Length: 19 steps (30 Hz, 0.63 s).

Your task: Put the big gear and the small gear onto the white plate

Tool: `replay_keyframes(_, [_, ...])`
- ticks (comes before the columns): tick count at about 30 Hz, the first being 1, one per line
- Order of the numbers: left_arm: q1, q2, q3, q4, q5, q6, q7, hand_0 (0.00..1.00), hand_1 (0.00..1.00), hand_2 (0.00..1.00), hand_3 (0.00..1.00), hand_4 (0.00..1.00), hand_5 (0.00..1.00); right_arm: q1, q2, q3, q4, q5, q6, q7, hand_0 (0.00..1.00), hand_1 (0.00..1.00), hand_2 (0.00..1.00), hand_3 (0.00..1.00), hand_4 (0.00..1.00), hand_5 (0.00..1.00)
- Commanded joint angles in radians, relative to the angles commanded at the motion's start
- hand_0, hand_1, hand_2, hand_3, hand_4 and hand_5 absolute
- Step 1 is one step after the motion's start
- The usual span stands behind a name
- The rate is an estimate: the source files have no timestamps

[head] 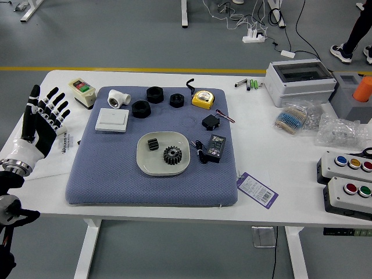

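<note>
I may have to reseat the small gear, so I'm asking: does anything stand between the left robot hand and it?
Nothing visible stands on the straight route from the left robot hand to the small gear on the white plate. The flat white box lies close by, just to the far side of it.

Robotics lab, or workshop much like one. Jointed black robot hand (43, 123) at white table (296, 195). On table: gears (172, 154), tape measure (203, 99), power adapter (215, 149), batteries (248, 85), boxes (345, 172) with coloured push buttons, bagged parts (292, 120). Grey floor (133, 35) beyond, crossed by yellow line (174, 70); power strip (254, 38), trailing cables (297, 24) there.
</note>
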Motion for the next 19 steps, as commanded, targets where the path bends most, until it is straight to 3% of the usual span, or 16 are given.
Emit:
replay_keyframes(11, [0.019,0.000,-0.010,-0.012,0.013,0.056,-0.068,0.998,0.998,0.998,0.998,0.998,0.958,-0.007,0.002,-0.011,0.000,0.003,0.001,0.000,0.697,0.711,0.762,0.573,0.792,0.649])
replay_keyframes(12, [0.021,-0.002,-0.011,-0.014,0.015,0.062,-0.071,0.902,0.946,0.998,0.998,0.973,0.945,-0.008,0.002,-0.012,0.000,0.004,0.000,0.000,0.697,0.711,0.762,0.573,0.792,0.649])
replay_keyframes(19, [0.024,-0.007,0.006,-0.017,0.003,0.128,-0.100,0.902,0.946,0.998,0.998,0.973,0.945,-0.012,0.002,-0.022,0.000,0.007,0.000,0.000,0.697,0.711,0.762,0.573,0.792,0.649])
